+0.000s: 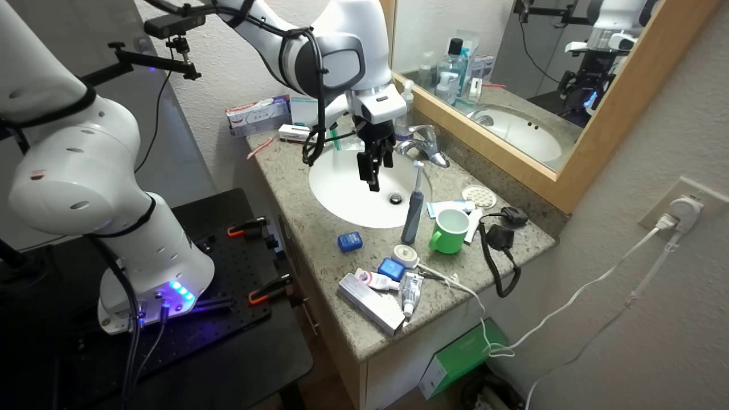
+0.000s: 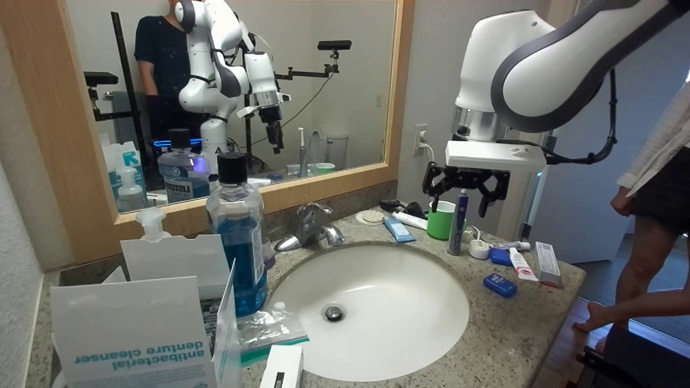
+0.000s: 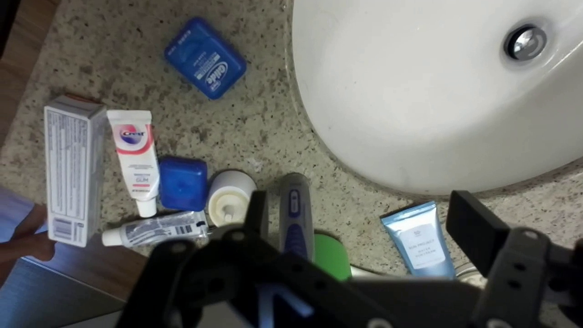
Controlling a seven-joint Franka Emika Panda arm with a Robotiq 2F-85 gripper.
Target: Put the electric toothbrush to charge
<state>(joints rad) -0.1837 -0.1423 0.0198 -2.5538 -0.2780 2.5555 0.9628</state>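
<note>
The hand (image 1: 381, 175) hangs above the bench (image 1: 330, 262) by the sink (image 1: 342, 193), released, its fingers (image 3: 478, 232) spread wide. The electric toothbrush (image 1: 414, 212) stands upright on the bench, apart from the hand, between the sink and the short end. Just beside it and nearer that end sits a round white charger (image 1: 405, 255), its cord (image 1: 658, 228) dropping over the edge. A green cup (image 1: 448, 232) stands beside the toothbrush, towards the back edge. A white box (image 3: 70, 177) and a Crest tube (image 3: 135, 159) lie near the corner where short end and front edge meet; a blue floss box (image 3: 206, 58) lies between front edge and sink.
</note>
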